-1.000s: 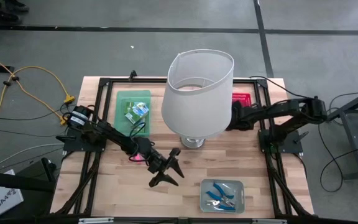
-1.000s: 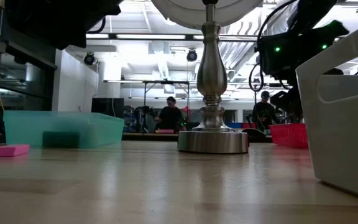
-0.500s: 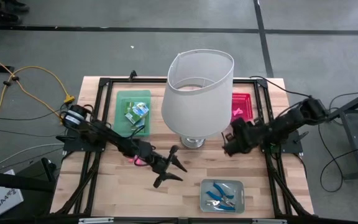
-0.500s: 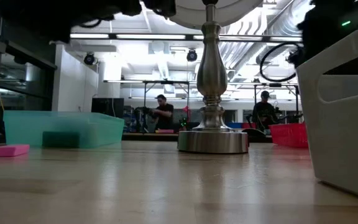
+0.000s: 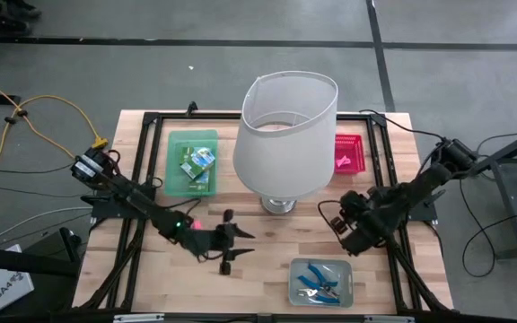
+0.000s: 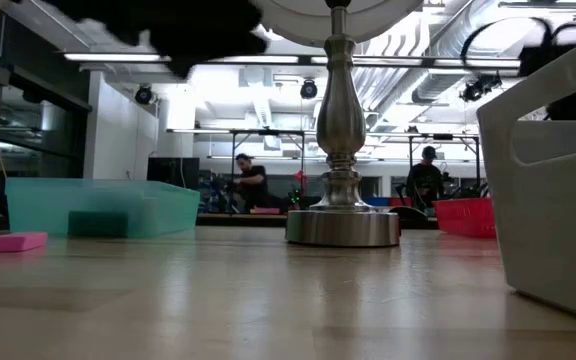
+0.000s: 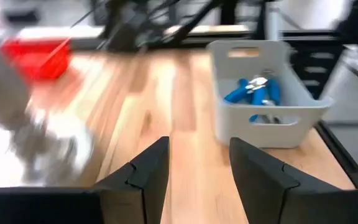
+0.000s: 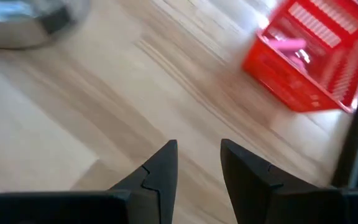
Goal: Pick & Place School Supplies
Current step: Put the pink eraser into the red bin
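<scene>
the left pincer (image 5: pixel 229 248), spread and empty, has swung to point right across the bench, the right pincer (image 5: pixel 346 235), also spread and empty, has left the red basket (image 5: pixel 348 154), so the pink eraser (image 5: pixel 193 221) near the bench's left side waits.

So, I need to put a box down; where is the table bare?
Bare wood lies along the front edge left of the grey tray. The back is crowded: green tray, lamp, red tray.
</scene>
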Action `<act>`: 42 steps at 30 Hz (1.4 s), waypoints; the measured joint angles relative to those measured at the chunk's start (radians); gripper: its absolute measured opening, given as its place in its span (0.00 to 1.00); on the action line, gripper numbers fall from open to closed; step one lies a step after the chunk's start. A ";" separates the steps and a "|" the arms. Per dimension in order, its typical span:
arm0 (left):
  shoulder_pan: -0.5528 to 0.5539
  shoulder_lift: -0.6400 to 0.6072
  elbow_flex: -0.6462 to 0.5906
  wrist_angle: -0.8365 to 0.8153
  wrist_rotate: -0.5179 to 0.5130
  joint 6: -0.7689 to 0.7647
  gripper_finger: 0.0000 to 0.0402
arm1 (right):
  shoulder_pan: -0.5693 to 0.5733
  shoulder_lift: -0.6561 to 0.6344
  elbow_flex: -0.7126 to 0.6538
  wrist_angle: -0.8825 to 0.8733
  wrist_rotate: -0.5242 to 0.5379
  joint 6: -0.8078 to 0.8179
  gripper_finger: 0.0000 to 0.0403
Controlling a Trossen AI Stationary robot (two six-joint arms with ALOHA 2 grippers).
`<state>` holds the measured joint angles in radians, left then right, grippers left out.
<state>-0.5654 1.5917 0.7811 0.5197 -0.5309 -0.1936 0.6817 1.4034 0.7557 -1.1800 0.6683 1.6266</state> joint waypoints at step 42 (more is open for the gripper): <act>-0.043 -0.257 0.004 -1.342 0.307 -1.310 0.40 | 0.108 -0.122 0.081 0.284 0.353 -0.323 0.28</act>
<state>-0.6079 1.3342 0.7853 -0.8220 -0.2241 -1.5036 0.7895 1.2812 0.8368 -0.8959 1.0214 1.3037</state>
